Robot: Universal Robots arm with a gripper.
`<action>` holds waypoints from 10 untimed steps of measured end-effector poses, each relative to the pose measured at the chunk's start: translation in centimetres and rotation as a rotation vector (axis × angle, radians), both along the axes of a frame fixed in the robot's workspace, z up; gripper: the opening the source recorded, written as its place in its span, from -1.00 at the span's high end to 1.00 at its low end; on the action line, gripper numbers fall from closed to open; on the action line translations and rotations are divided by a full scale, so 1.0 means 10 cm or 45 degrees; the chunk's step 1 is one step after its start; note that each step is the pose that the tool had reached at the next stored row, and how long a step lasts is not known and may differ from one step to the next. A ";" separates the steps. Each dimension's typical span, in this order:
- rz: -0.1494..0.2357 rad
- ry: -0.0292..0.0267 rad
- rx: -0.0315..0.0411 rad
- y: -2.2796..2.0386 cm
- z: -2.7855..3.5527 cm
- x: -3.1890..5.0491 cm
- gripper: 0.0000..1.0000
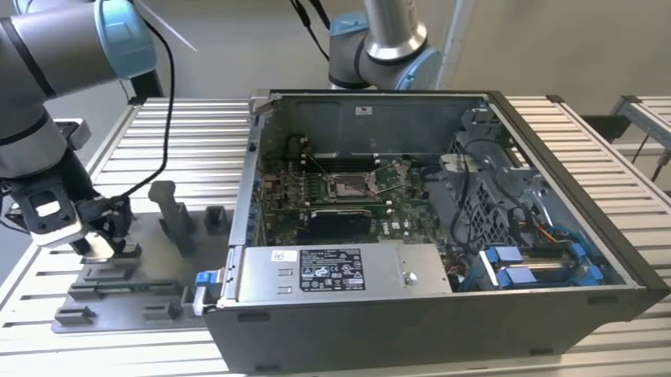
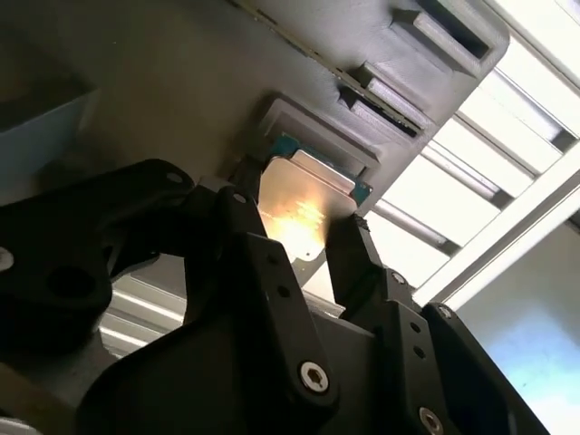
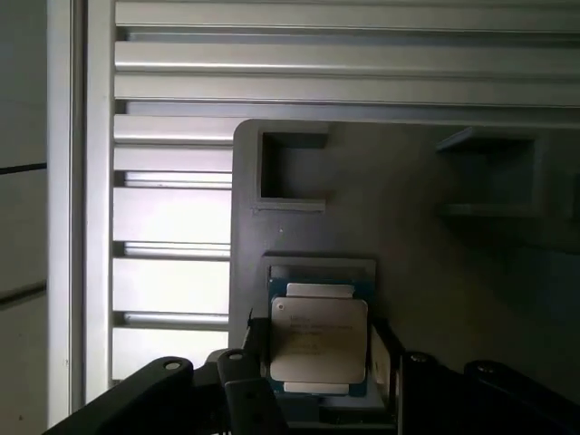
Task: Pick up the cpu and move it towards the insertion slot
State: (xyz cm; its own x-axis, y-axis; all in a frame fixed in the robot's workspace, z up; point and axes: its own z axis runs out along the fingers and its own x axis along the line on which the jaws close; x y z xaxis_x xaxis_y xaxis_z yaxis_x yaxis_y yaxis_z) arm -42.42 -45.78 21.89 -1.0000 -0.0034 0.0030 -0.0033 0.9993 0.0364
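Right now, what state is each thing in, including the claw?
cpu: held just above its pocket in the grey tray, silvery face up.
claw: low at the cpu, gripping it.
insertion slot: brownish centre showing, apparently no chip seated.
computer case: lying with its open side up.

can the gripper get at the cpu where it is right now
Yes: the gripper already holds the cpu, which is silvery face up just above its nest on the grey fixture tray, with nothing covering it.

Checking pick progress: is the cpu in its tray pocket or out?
Out: the cpu is just above the pocket frame, gripper holding it.
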 end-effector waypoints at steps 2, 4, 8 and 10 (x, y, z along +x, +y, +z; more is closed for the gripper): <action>0.000 0.0000 0.0001 0.000 0.088 0.000 1.00; 0.000 0.0000 0.0001 0.000 0.178 0.000 1.00; 0.000 -0.0001 0.0002 0.000 0.361 0.000 1.00; 0.000 0.0001 0.0001 0.000 0.455 0.000 1.00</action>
State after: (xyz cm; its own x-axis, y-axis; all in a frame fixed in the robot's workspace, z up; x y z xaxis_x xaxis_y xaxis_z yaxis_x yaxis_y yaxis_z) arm -42.42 -45.78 26.44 -1.0000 -0.0035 0.0031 -0.0034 0.9993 0.0364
